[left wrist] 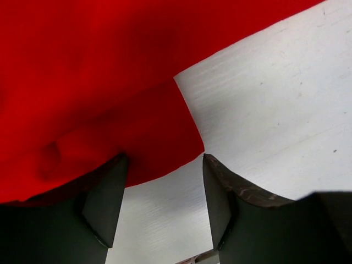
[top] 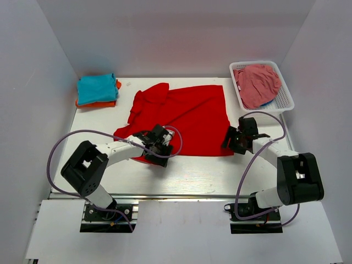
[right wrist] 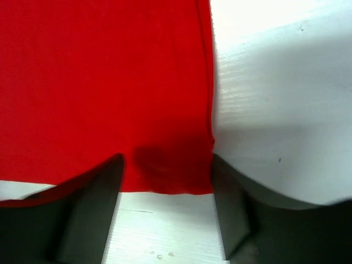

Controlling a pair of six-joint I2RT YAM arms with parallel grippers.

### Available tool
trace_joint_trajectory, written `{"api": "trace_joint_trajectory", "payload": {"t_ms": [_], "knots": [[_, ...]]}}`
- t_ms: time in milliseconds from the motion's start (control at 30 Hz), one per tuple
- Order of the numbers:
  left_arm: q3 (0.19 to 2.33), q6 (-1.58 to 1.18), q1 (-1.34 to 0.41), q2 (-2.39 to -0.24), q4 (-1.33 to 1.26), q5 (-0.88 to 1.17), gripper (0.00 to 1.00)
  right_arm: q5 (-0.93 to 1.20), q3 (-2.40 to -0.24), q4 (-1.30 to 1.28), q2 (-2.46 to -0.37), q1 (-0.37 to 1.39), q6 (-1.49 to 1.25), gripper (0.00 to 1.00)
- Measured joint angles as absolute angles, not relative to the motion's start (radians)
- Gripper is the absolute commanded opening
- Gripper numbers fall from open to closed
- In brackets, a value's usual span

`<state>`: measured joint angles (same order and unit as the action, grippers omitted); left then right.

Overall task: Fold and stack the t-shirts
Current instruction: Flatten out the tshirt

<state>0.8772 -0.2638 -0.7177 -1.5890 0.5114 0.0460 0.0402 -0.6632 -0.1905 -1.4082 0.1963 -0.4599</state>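
On the tabletop [top: 198, 170], mid: red shirt [top: 187, 118], spread flat; left fingers [left wrist: 104, 203] and right fingers [right wrist: 91, 214] apart, astride its near corners. Risk: shallow bite; hem slips out, fold skews.

Text / labels / brands / nos. / signs: none legible in any of the 3 views.
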Motion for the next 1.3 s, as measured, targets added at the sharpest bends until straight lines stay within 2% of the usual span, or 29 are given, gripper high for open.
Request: {"api": "trace_joint_trajectory", "payload": {"t_ms": [33,67,100,133,167,267,467,633,767,1100,1133,1167,1200,1233,1300], "knots": [[0.881,-0.263,-0.720,-1.593,0.512,0.043,0.63,0.048,-0.662,-0.181,-1.413,0.195,-0.458,0.57],[0.882,-0.262,-0.721,-1.596,0.510,0.040,0.50,0.056,-0.660,-0.175,-1.417,0.192,-0.457,0.35],[0.881,-0.259,-0.721,-1.597,0.505,0.038,0.39,0.064,-0.656,-0.169,-1.420,0.191,-0.456,0.25],[0.881,-0.260,-0.722,-1.600,0.498,0.037,0.26,0.075,-0.651,-0.167,-1.424,0.190,-0.455,0.18],[0.880,-0.263,-0.724,-1.603,0.492,0.036,0.00,0.085,-0.645,-0.165,-1.427,0.190,-0.455,0.10],[0.877,-0.268,-0.731,-1.605,0.485,0.036,0.00,0.101,-0.640,-0.164,-1.427,0.190,-0.452,0.00],[0.873,-0.323,-0.757,-1.574,0.582,0.034,0.00,0.098,-0.646,-0.179,-1.425,0.187,-0.444,0.00],[0.868,-0.356,-0.780,-1.433,0.752,0.062,0.00,0.066,-0.703,-0.237,-1.416,0.174,-0.437,0.00],[0.868,-0.356,-0.781,-1.334,0.857,0.145,0.00,0.041,-0.744,-0.268,-1.382,0.163,-0.437,0.00],[0.751,-0.218,-0.791,-1.323,1.076,0.406,0.00,-0.009,-0.751,-0.343,-1.346,0.130,-0.436,0.00],[0.743,-0.205,-0.791,-1.316,1.093,0.426,0.06,-0.013,-0.751,-0.349,-1.346,0.127,-0.436,0.00],[0.738,-0.195,-0.791,-1.310,1.110,0.445,0.27,-0.014,-0.751,-0.352,-1.346,0.125,-0.436,0.00],[0.737,-0.187,-0.791,-1.303,1.123,0.456,0.99,-0.015,-0.751,-0.353,-1.346,0.123,-0.435,0.27],[0.738,-0.182,-0.792,-1.298,1.132,0.458,1.00,-0.015,-0.752,-0.357,-1.348,0.122,-0.436,0.41],[0.754,-0.184,-0.793,-1.295,1.153,0.457,1.00,-0.015,-0.755,-0.365,-1.351,0.120,-0.430,0.56]]}}
